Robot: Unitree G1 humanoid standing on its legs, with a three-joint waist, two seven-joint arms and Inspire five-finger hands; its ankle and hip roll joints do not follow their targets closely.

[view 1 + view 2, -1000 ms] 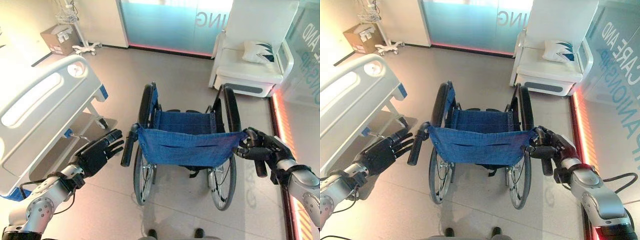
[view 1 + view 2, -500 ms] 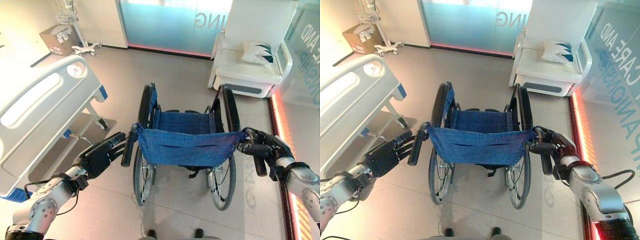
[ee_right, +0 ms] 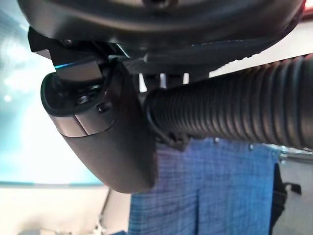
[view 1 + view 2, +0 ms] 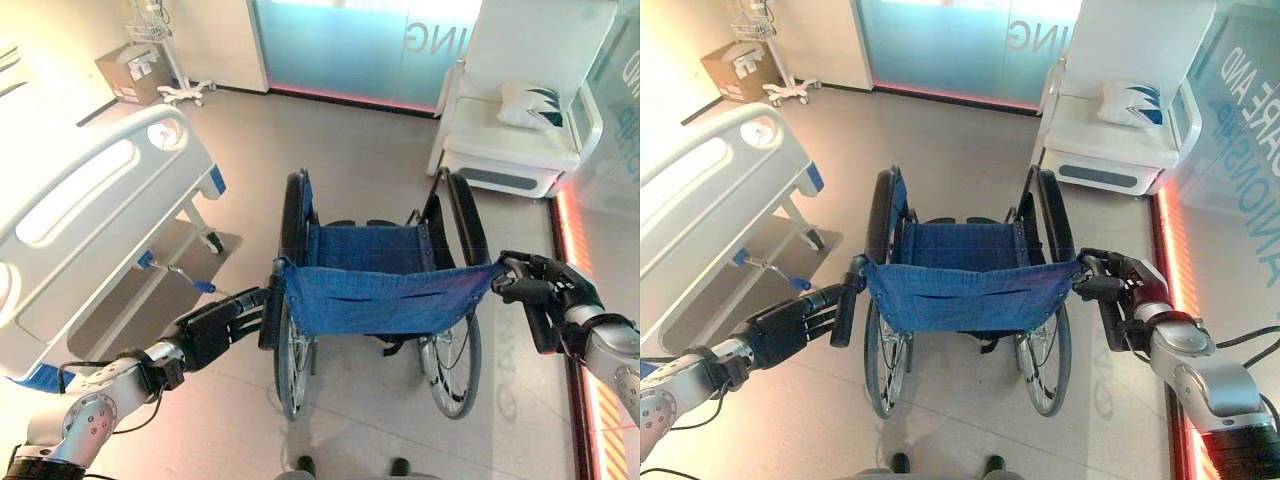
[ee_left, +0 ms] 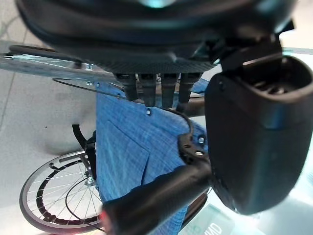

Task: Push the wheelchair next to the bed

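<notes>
A: Room first. What borders the open floor (image 4: 380, 170)?

B: One bed (image 4: 90, 215) along the left, footboard end toward the middle. One white armchair (image 4: 520, 120) far right with one cushion (image 4: 532, 104) on its seat. A glass partition (image 4: 350, 45) runs across the far side. One cardboard box (image 4: 135, 70) and one wheeled stand (image 4: 175, 85) sit in the far left corner.

A: And the wheelchair?

B: One wheelchair (image 4: 385, 295), blue seat and backrest, in the middle of the floor, its back toward the robot. It stands right of the bed with a strip of bare floor between its left wheel and the bed frame. Open floor ahead of it up to the partition; the armchair is well apart, far right.

A: Handles?

B: Two push handles. The right handle (image 4: 535, 320) is clamped by the right hand (image 4: 545, 290), fingers curled round it; the right wrist view shows the ribbed grip (image 3: 230, 110) lying across the palm. The left handle (image 4: 270, 315) is met by the left hand (image 4: 215, 328); the fingers (image 4: 245, 305) reach out fairly straight to the grip, not wrapped round it.

A: Left wrist view agrees?

B: Yes. The handle (image 5: 161, 196) crosses beside the thumb (image 5: 257, 132), fingers extended.
</notes>
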